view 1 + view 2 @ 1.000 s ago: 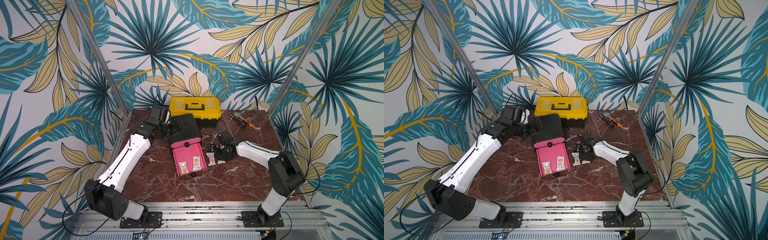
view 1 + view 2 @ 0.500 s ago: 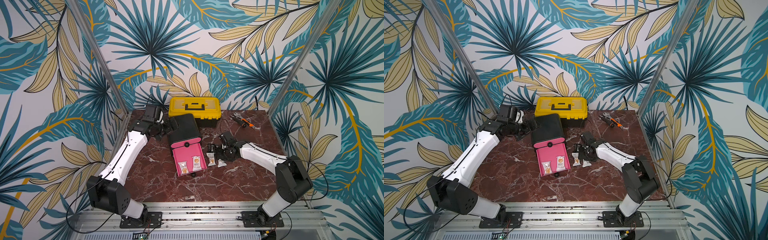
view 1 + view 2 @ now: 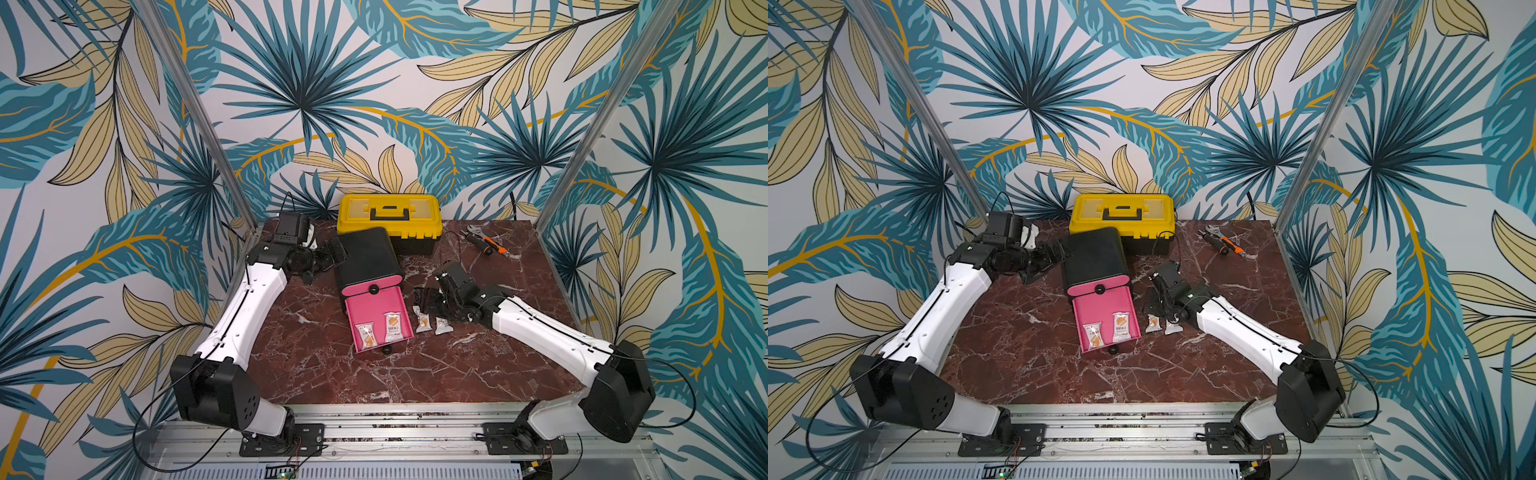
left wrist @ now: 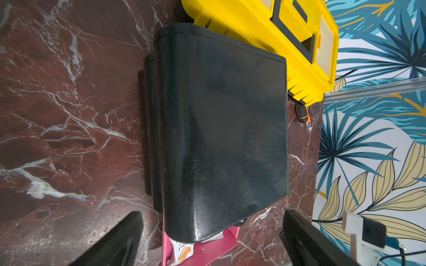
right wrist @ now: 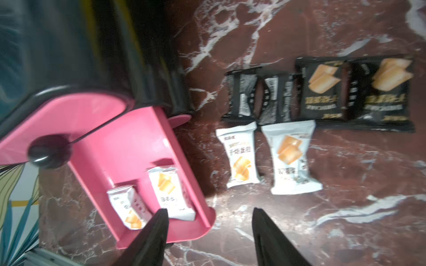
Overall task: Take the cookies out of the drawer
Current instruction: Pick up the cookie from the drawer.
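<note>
Right fingers [image 5: 151, 239] part-open, empty; pink plastic drawer [image 5: 129, 142] holding two white wrapped cookie packets [image 5: 169, 191] beside them. Left fingers [image 4: 115, 241] wide, empty; black plastic cabinet [image 4: 226, 138] ahead, yellow toolbox [image 4: 265, 25] beyond.

top views: side by side, high at the front, facing down and back over the whole table [image 3: 316, 374] | left wrist: close above the black cabinet [image 4: 226, 129], facing the yellow toolbox [image 4: 260, 32] | right wrist: close, blurred, over pink drawer [image 5: 129, 142] and cookie packets [image 5: 289, 156] | shared: drawer in all views

Clear marble [image 3: 374, 382] before pink drawer [image 3: 376, 305] (cabinet [image 3: 365, 257] and toolbox [image 3: 388, 212] behind)
</note>
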Robot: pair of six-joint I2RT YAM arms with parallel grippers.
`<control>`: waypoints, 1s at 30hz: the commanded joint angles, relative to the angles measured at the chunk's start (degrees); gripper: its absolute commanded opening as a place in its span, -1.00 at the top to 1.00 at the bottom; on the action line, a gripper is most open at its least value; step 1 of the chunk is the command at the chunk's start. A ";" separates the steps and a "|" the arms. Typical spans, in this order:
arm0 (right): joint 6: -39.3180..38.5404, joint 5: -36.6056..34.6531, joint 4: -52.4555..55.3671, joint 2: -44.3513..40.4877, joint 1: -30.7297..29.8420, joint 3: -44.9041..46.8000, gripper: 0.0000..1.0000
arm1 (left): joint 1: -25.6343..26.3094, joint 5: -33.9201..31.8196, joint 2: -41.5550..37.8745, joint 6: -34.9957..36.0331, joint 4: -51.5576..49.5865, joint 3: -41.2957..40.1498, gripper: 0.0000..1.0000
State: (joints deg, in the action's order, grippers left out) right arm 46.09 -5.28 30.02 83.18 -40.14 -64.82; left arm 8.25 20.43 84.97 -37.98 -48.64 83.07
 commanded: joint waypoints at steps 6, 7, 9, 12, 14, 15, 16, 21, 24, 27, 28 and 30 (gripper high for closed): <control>9.39 -3.60 -6.46 6.37 -11.02 -1.30 -0.23 | -0.34 5.92 2.57 -2.91 3.52 -5.26 -1.00; 9.24 -3.75 -5.47 7.86 -11.54 -2.69 -0.23 | -0.34 5.90 2.54 -2.93 3.73 -5.58 -1.00; 9.37 -4.95 -2.08 10.35 -12.49 -5.47 -0.24 | -0.35 6.33 2.89 -2.98 3.73 -5.65 -1.00; 8.47 -6.66 0.04 13.69 -13.64 -7.78 -0.26 | -0.26 7.25 3.76 -2.39 3.41 -5.16 -1.00; 8.32 -6.74 0.79 16.05 -13.76 -8.90 -0.28 | -0.33 7.09 4.36 -2.15 2.19 -4.45 -1.00; 8.24 -7.19 1.32 16.90 -13.75 -9.50 -0.29 | -0.29 7.30 4.39 -2.16 1.78 -4.23 -1.00; 8.15 -7.69 1.90 17.79 -13.74 -10.23 -0.30 | -0.27 7.57 4.30 -2.15 1.75 -4.36 -1.00; 7.24 -11.58 4.24 20.35 -13.74 -12.28 -0.32 | -0.26 7.62 3.56 -1.61 1.11 -4.59 -1.00; 7.05 -13.17 4.48 21.29 -13.81 -12.23 -0.35 | -0.28 7.32 3.33 -1.02 0.28 -4.41 -1.00; 5.81 -11.88 3.43 23.32 -13.78 -12.52 -0.35 | -0.26 7.39 3.16 -0.61 -0.20 -4.16 -1.00; 5.46 -11.08 2.63 24.01 -13.82 -12.52 -0.35 | -0.26 7.43 3.17 -0.59 -0.45 -4.05 -1.00; 5.18 -10.20 1.31 25.02 -13.79 -12.46 -0.35 | -0.28 7.61 3.35 -0.33 -0.74 -3.77 -1.00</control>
State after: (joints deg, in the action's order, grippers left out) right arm 52.69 -15.79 31.68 106.21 -53.71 -76.86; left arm 8.19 27.51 89.06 -39.79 -48.18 78.41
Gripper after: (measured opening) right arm 0.675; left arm 0.999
